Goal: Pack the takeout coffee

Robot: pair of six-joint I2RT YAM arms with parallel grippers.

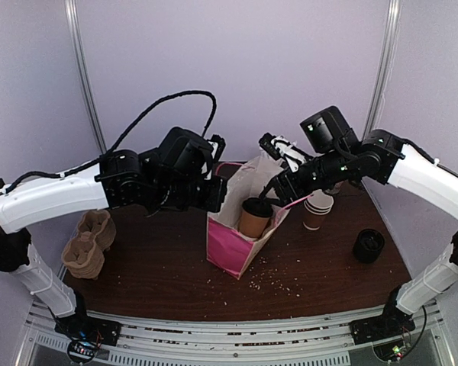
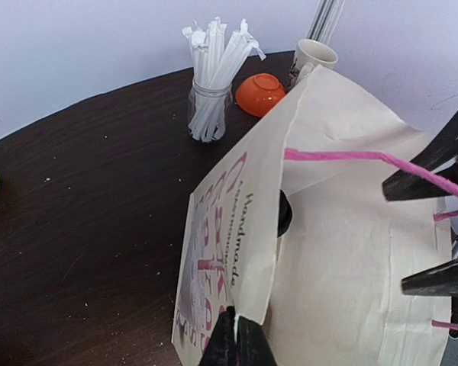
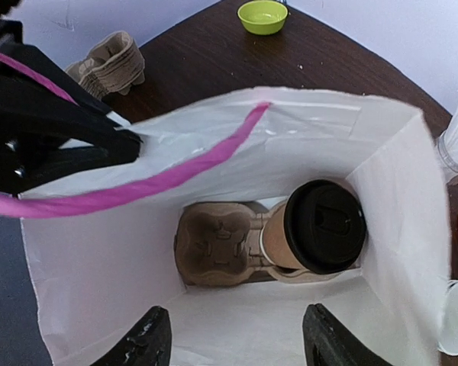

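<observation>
Dark tabletop (image 1: pixel 160 267), cup (image 3: pixel 313 229) in carrier (image 3: pixel 214 248) inside bag (image 1: pixel 227 250), left claw (image 2: pixel 235 341) pinching bag rim, right claw (image 3: pixel 238 332) open above bag

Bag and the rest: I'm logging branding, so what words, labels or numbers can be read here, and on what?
"Handmade": dark script on the printed side of the bag, left wrist view.
Pink lettering beside it: too blurred and slanted to read.
Lid: raised marks, too blurred to read.
Nothing else legible.
</observation>
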